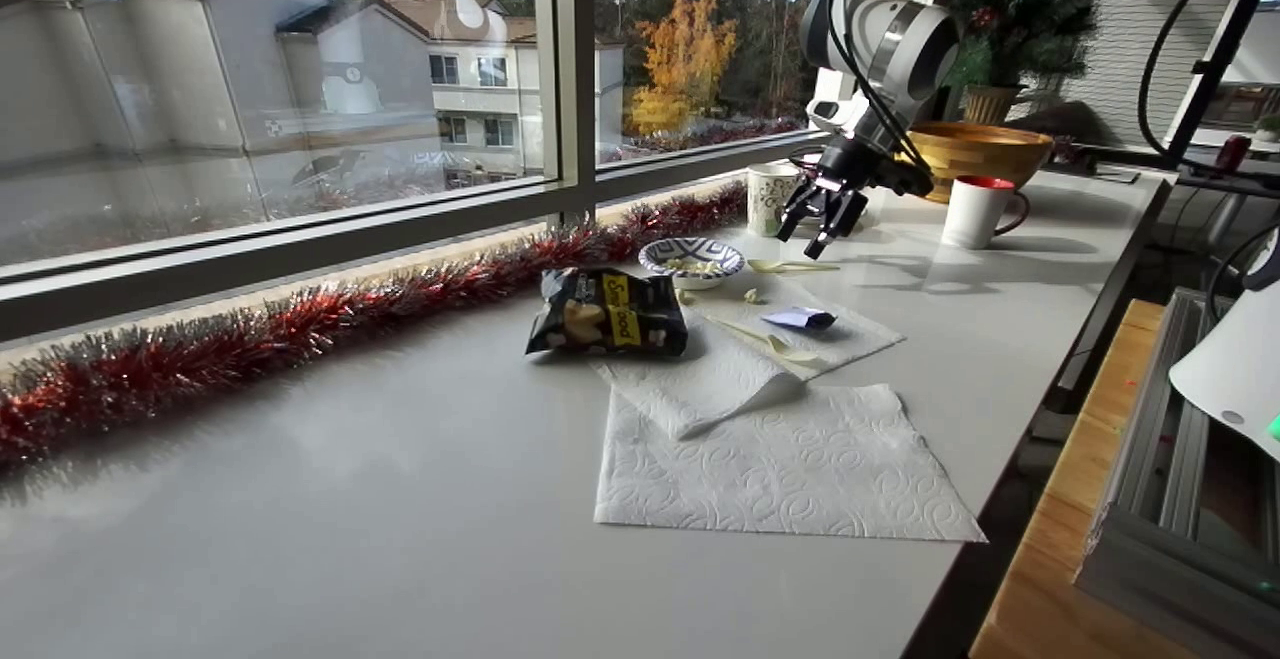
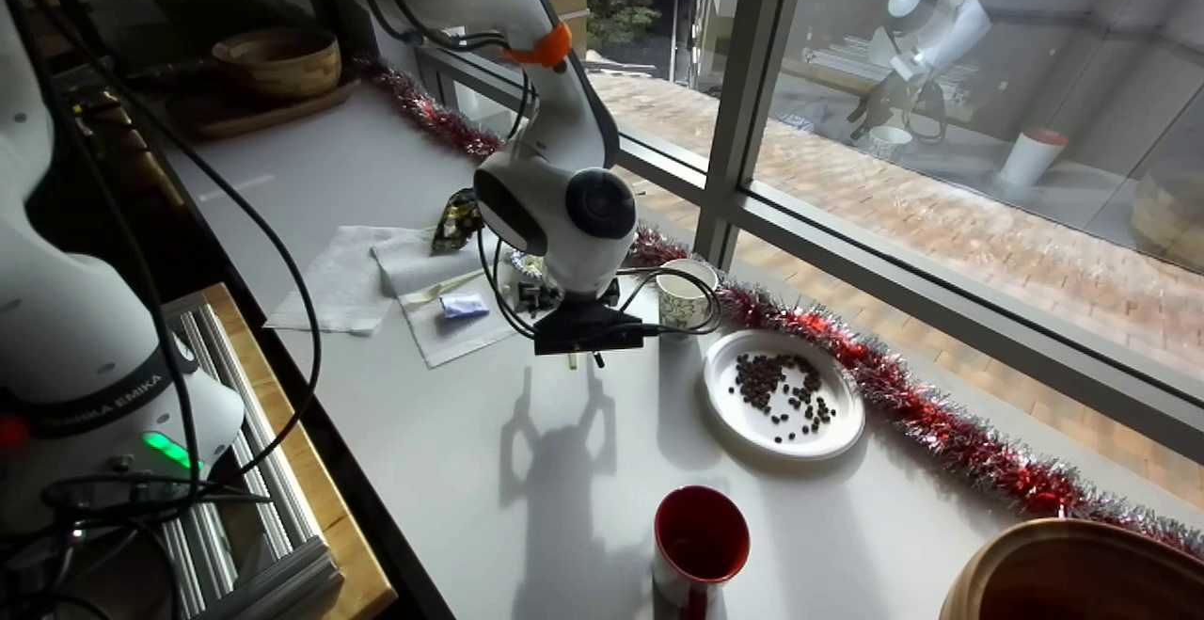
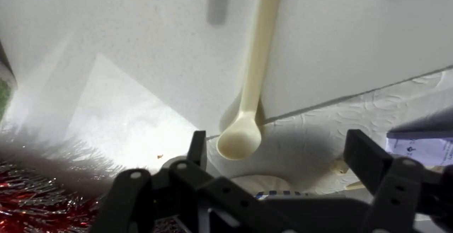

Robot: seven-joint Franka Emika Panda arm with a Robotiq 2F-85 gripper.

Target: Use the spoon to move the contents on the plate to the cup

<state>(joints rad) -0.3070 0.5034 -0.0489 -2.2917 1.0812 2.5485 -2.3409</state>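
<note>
Black pincer [image 3: 276,144] is hovering above cream spoon [image 3: 256,70], jaws wide apart
At right in an exterior view, dark pieces [image 2: 757,380] are dotting the plate [image 2: 748,427].

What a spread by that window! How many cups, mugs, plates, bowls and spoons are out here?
1 patterned white cylindrical cup
1 white mug with a red inside
1 round white plate
3 bowls: blue-and-white patterned bowl, round golden wooden bowl, second round wooden bowl
2 spoons: long-handled cream spoon, second cream spoon
Total: 8
</note>
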